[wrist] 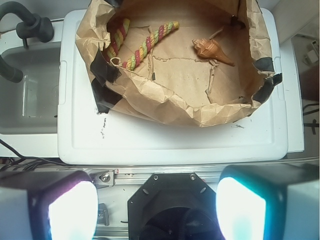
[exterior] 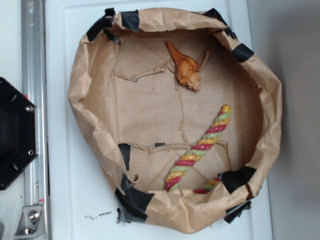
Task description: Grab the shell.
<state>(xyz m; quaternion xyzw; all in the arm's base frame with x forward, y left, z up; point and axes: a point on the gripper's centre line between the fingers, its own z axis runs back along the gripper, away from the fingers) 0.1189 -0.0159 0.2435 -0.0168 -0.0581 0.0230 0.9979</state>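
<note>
The shell (exterior: 184, 66) is a small glossy orange-brown ribbed conch. It lies on the floor of a crumpled brown paper basin (exterior: 80, 85), near its far rim, spire toward the upper left. It also shows in the wrist view (wrist: 211, 50). My gripper (wrist: 157, 210) is open and empty, its two glowing pads wide apart at the bottom of the wrist view. It hangs high over the robot's black base, well short of the basin and far from the shell. The gripper itself does not show in the exterior view.
A twisted red-yellow-green rope (exterior: 200, 148) lies in the basin's lower right. The basin has raised paper walls patched with black tape (exterior: 132, 200) and sits on a white lid (exterior: 65, 165). The black robot base (exterior: 12, 132) and a metal rail (exterior: 34, 100) are at the left.
</note>
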